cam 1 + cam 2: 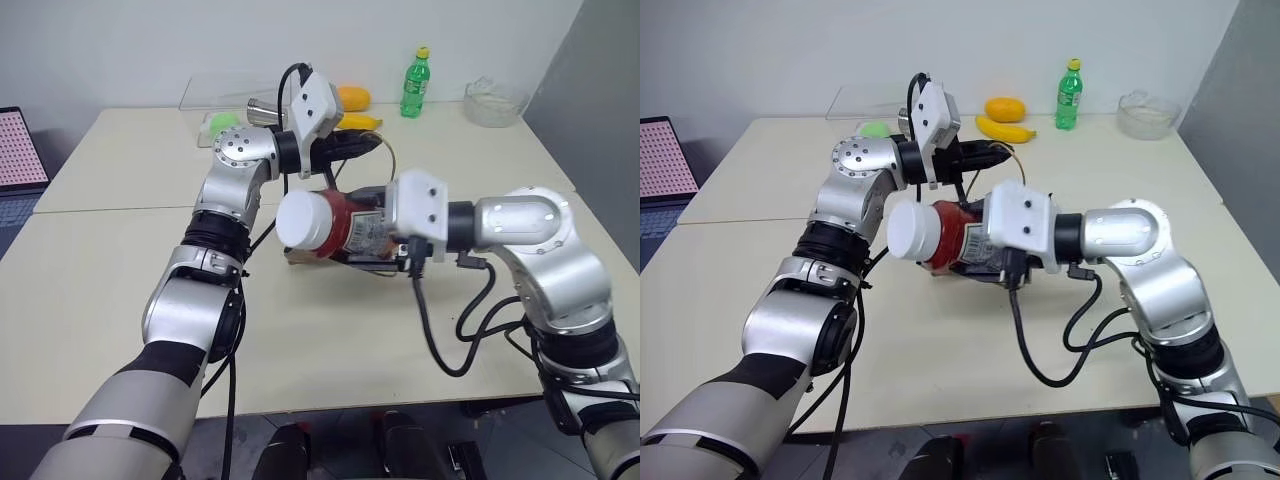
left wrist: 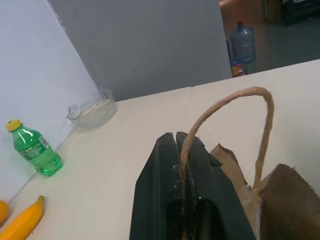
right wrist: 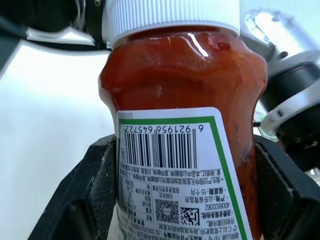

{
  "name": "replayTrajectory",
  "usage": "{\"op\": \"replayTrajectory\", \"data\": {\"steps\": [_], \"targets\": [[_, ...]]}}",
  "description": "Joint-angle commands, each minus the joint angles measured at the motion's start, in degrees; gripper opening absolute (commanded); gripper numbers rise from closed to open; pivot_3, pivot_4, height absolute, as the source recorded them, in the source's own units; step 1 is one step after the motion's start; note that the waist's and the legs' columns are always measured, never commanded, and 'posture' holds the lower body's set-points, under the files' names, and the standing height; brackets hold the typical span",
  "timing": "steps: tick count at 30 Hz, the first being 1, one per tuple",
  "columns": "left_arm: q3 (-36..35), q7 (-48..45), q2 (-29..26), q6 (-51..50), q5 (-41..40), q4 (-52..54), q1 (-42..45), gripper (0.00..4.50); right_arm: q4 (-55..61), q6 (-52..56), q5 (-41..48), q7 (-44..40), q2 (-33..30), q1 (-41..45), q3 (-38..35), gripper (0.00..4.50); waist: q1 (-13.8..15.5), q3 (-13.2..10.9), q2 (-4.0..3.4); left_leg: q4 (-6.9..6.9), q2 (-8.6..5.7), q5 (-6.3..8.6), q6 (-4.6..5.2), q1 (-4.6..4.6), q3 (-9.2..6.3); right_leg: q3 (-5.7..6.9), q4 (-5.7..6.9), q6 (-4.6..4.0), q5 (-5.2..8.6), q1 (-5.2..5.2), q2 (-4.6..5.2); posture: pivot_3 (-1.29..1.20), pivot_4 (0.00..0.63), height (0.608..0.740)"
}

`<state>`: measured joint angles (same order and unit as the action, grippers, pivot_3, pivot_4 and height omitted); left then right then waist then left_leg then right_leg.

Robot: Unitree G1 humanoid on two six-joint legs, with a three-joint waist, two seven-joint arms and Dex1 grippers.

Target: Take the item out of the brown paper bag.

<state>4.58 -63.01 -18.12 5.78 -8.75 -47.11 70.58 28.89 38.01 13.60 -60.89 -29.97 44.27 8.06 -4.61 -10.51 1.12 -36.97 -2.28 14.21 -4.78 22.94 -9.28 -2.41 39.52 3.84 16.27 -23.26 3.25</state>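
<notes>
**Over the table, a sauce bottle comes clear of the paper bag**

Nearest the camera, the right gripper [image 1: 375, 235] holds the item [image 1: 335, 225], a squat bottle of red sauce with a broad white cap and a printed label. Its jaws stand wide and press on both sides of the bottle's body, which lies roughly level with the cap toward the robot's left. The bottle appears to be above the table [image 1: 330, 340], lifted up and out rather than resting, so I judge the removal nearly done.

Just behind and below it sits the brown paper bag [image 1: 300, 256], mostly hidden by the bottle and arm. The left gripper [image 1: 370, 143] is higher and farther back, jaws clenched on one thin handle [image 2: 260, 125] of the bag. That hold probably steadies the bag and keeps its mouth open while the other arm draws the bottle away.

Farther back, near the wall, lie things apart from the task: a green bottle [image 1: 416, 84] with a yellow cap, a banana [image 1: 1004, 130], an orange fruit [image 1: 1005, 108], a clear glass bowl [image 1: 495, 101], a green thing [image 1: 222, 122] and a metal cup [image 1: 263, 110] on its side.

Counted: two grippers, one sauce bottle, one bag, one green bottle, one banana, one orange fruit, one bowl.
</notes>
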Motion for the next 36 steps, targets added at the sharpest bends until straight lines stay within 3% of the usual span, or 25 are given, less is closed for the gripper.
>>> {"op": "replayTrajectory", "data": {"steps": [1, 6, 12, 15, 18, 29, 33, 36], "targets": [[-0.81, 0.78, 0.23, 1.45, 0.36, 0.11, 2.0, 0.0, 2.5, 5.12, 7.02, 4.09, -0.13, 3.31, -9.14, 3.13, 0.03, 0.0, 0.0, 0.0, 0.0, 0.06, 0.11, 0.0, 0.0, 0.0, 0.01, 0.0, 0.0, 0.0, 0.0, 0.0, 0.15, 0.74], [-0.87, 0.77, 0.43, 1.57, 0.57, 0.21, 1.62, 0.0, 0.88, 8.19, 10.64, 11.16, -2.78, 5.73, -19.09, 3.13, 0.15, 0.0, -0.01, 0.01, 0.0, 0.08, 0.14, 0.0, 0.0, 0.0, 0.01, 0.0, 0.0, 0.0, 0.0, 0.0, 0.15, 0.74], [-1.12, 0.63, 0.2, 1.25, 0.36, 1.49, 0.75, 0.0, -1.75, 4.32, 6.09, 10.7, -18.11, -4.6, -25.28, 3.13, 1.21, -0.01, 0.0, 0.02, -0.03, 0.1, 0.18, 0.04, 0.06, 0.0, -0.11, 0.0, 0.0, 0.01, 0.03, 0.0, 0.15, 0.74], [-1.26, 0.55, 0.09, 1.31, 0.37, 1.63, 0.66, 0.0, -6.6, -1.42, 0.41, 9.24, -25.82, -13.12, -22.72, 3.13, 1.4, -0.01, 0.01, 0.01, -0.04, 0.12, 0.21, 0.05, 0.16, -0.05, -0.12, 0.01, 0.01, 0.02, 0.06, 0.0, 0.15, 0.74], [-1.29, 0.63, 0.21, 1.48, 0.41, 1.54, 0.76, 0.0, -11.94, -5.85, -3.96, 9.97, -28.88, -17.04, -18.5, 3.13, 1.08, -0.01, 0.0, 0.0, -0.03, 0.12, 0.22, 0.03, 0.23, -0.09, -0.11, 0.02, 0.01, 0.02, 0.06, 0.0, 0.15, 0.74], [-1.51, 0.16, -0.07, 1.21, -0.05, 3.54, -0.31, 0.0, -33.18, -19.23, -15.48, 6.49, -29.49, -15.94, -2.62, 3.13, 0.26, -0.03, -0.03, 0.0, 0.0, 0.07, 0.15, 0.0, 0.31, -0.16, -0.08, 0.02, 0.01, 0.02, 0.05, 0.0, 0.15, 0.74], [-1.59, 0.38, -0.11, 0.97, 0.0, 4.06, -0.69, 0.0, -35.32, -19.9, -15.57, 4.87, -29.63, -16.31, -2.45, 4.45, 0.33, -0.03, -0.03, -0.01, 0.0, 0.04, 0.1, 0.0, 0.3, -0.14, -0.09, 0.02, 0.01, 0.02, 0.06, 0.0, 0.15, 0.74], [-1.56, 0.39, -0.02, 0.95, 0.01, 4.1, -0.82, 0.0, -34.3, -19.31, -13.84, 3.66, -30.24, -17.1, -4.51, 4.45, 0.32, -0.03, -0.03, -0.01, 0.0, 0.05, 0.1, 0.0, 0.3, -0.15, -0.09, 0.02, 0.01, 0.03, 0.06, 0.0, 0.15, 0.74]]}}
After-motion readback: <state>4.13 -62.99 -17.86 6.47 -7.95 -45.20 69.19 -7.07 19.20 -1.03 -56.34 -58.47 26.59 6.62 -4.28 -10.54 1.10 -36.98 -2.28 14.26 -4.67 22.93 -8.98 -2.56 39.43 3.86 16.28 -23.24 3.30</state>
